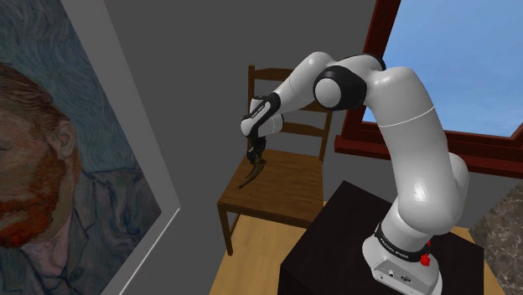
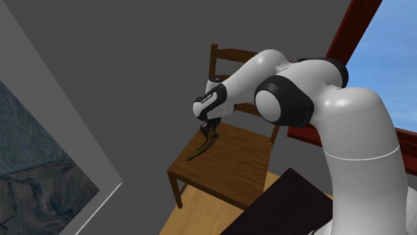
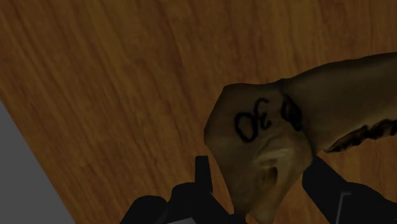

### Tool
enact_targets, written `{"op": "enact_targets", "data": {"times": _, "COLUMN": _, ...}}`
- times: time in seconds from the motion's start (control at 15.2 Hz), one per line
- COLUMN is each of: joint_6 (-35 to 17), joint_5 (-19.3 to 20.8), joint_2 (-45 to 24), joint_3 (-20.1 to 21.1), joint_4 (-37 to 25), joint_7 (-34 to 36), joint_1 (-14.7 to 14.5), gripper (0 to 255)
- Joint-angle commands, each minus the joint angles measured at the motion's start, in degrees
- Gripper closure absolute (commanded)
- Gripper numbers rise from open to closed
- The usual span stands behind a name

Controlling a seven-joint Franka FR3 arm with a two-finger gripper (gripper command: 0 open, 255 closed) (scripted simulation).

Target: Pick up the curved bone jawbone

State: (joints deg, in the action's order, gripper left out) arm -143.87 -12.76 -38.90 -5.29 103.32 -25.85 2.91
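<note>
Black hand (image 3: 259, 168) around curved tan jawbone (image 3: 299, 102)

Shoulder view looks down on the wooden chair (image 1: 289, 184) from mid-distance. Second exterior view: nearly same side, closer. Wrist view, along the gripper (image 3: 257, 168), hugs the chair seat; all share it.

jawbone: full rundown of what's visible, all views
The jawbone is a curved, tan-brown piece that looks like bone. It has a broad rounded end and a long arm tapering to a thin tip. A black hand-drawn mark resembling "30" sits on the broad end, and a dark notched strip runs along the arm. The gripper clasps the broad end between its fingers. The bone slants down from there over the wooden chair seat, tip lowest. I cannot tell whether the tip touches the seat.
</note>
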Motion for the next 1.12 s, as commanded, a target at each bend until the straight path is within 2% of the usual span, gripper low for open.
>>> {"op": "enact_targets", "data": {"times": 0.0, "joint_6": -0.01, "joint_5": 0.0, "joint_2": -0.03, "joint_3": -0.01, "joint_4": 0.03, "joint_7": 0.0, "joint_1": 0.01, "gripper": 255}}
{"op": "enact_targets", "data": {"times": 0.33, "joint_6": 0.01, "joint_5": 0.0, "joint_2": -0.05, "joint_3": -0.01, "joint_4": -0.02, "joint_7": 0.0, "joint_1": 0.02, "gripper": 255}}
{"op": "enact_targets", "data": {"times": 1.06, "joint_6": 5.47, "joint_5": 1.27, "joint_2": 6.28, "joint_3": -1.06, "joint_4": 0.83, "joint_7": 1.19, "joint_1": -0.69, "gripper": 255}}
